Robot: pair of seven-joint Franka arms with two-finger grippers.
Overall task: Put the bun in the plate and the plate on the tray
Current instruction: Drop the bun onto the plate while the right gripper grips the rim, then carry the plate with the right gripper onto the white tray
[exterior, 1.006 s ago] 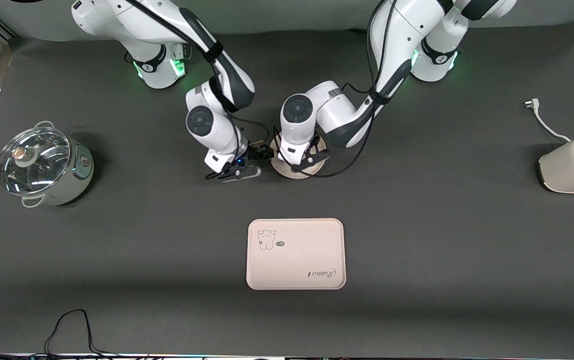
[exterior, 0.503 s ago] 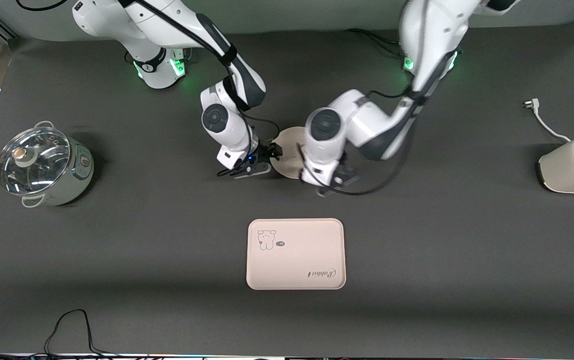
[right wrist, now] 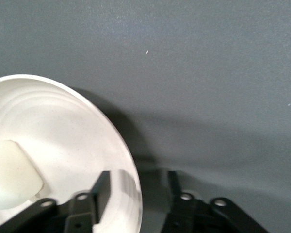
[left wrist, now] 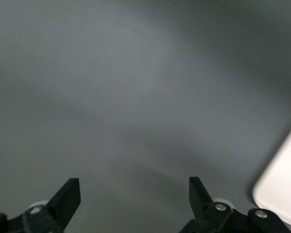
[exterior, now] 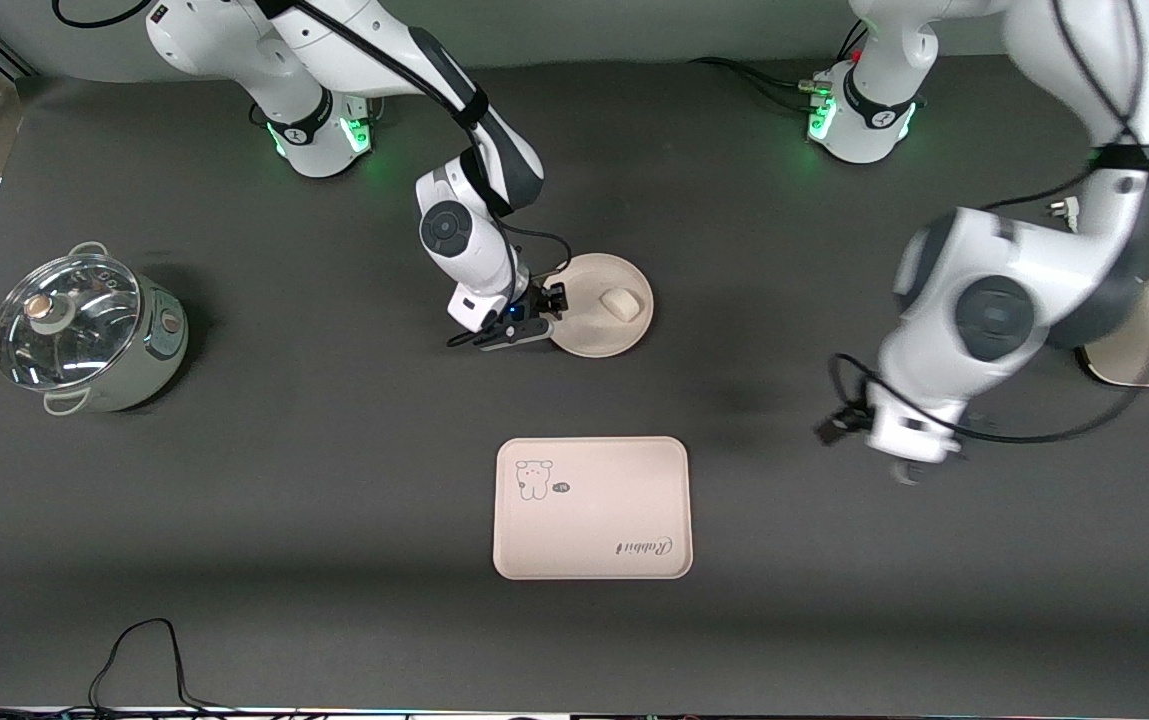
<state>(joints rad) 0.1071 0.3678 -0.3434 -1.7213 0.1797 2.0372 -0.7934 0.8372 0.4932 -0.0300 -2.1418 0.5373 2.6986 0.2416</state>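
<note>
Bun (exterior: 618,303) in plate (exterior: 624,338). Right pincer (exterior: 546,309) straddles plate rim, unclenched; should clench squarely before lifting level toward tray (exterior: 591,507). Left pincer (left wrist: 135,201) released, swings away over bare bench (exterior: 334,450).

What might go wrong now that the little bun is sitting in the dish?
The right hand straddles only the rim of the plate, one finger inside, one outside. A grip that thin may let the plate tilt or slip on its way to the tray. The bun lies loose, so it might roll out. The left hand, open, is well clear.
</note>
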